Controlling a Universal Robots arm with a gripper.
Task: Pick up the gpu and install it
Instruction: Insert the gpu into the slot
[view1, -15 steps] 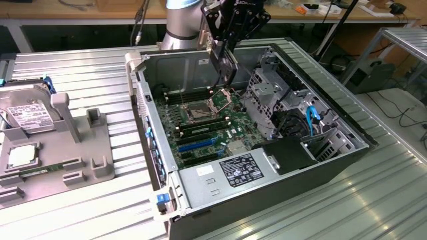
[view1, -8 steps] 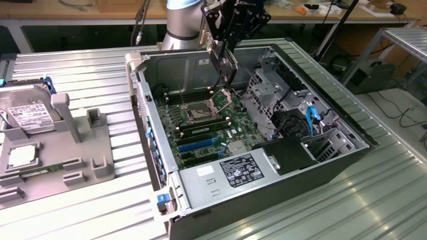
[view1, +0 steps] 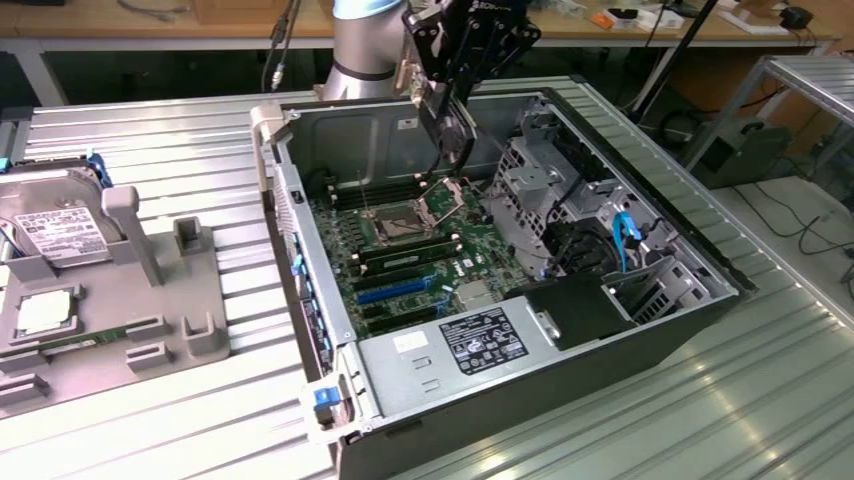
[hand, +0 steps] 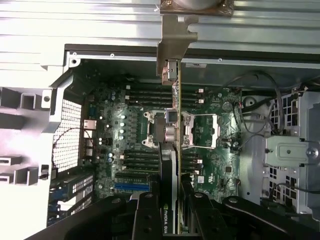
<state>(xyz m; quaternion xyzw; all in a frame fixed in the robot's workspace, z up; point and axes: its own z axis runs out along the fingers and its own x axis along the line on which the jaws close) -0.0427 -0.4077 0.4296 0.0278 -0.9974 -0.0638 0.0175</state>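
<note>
My gripper (view1: 447, 88) is shut on the gpu (view1: 451, 140), a thin card with a black cooler and a green board edge, and holds it on edge above the open computer case (view1: 641, 330). The card hangs over the motherboard (view1: 400, 250) near the CPU socket (view1: 398, 222), clear of the board. In the wrist view the gpu (hand: 174, 100) runs edge-on from between my black fingers (hand: 150, 212) to its silver end bracket (hand: 175, 40) near the case wall. A blue expansion slot (hand: 131, 186) lies on the motherboard (hand: 120, 130) to one side of the card.
A grey parts fixture (view1: 134, 300) at the exterior view's left carries a silver hard drive (view1: 60, 235) and a small chip (view1: 47, 310). Inside the case are a drive cage (view1: 534, 180), blue cables (view1: 625, 240) and the power supply (view1: 454, 350). Ribbed metal table (view1: 747, 400) surrounds the case.
</note>
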